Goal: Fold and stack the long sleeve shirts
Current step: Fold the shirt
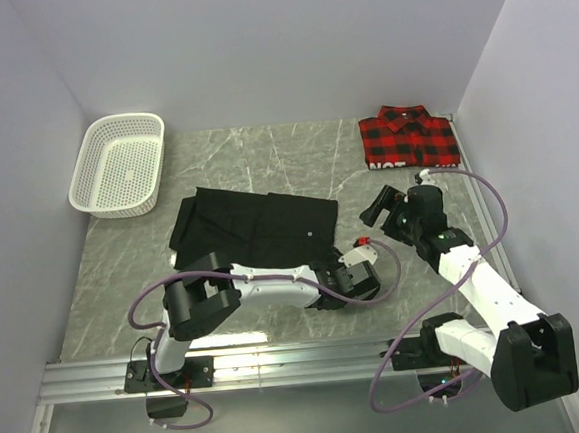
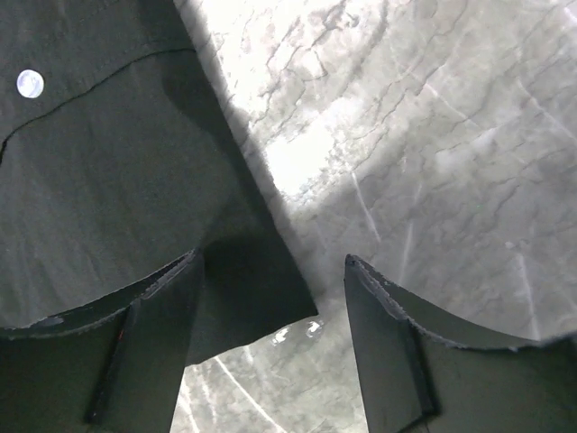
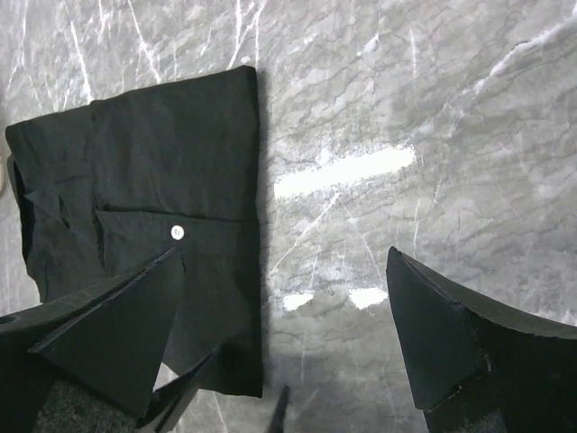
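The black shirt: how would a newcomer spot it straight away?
On the grey marble table, near its middle, lies the black shirt. It is plain with a pale button, unlike the red plaid shirt in the far right corner.

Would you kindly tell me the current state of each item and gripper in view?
black shirt: folded, lying flat on the table.
plaid shirt: folded, collar showing, at the far right corner.
basket: upright, at the far left.
left gripper: open, holding nothing, over the black shirt's corner.
right gripper: open wide, holding nothing, beside the black shirt's edge.
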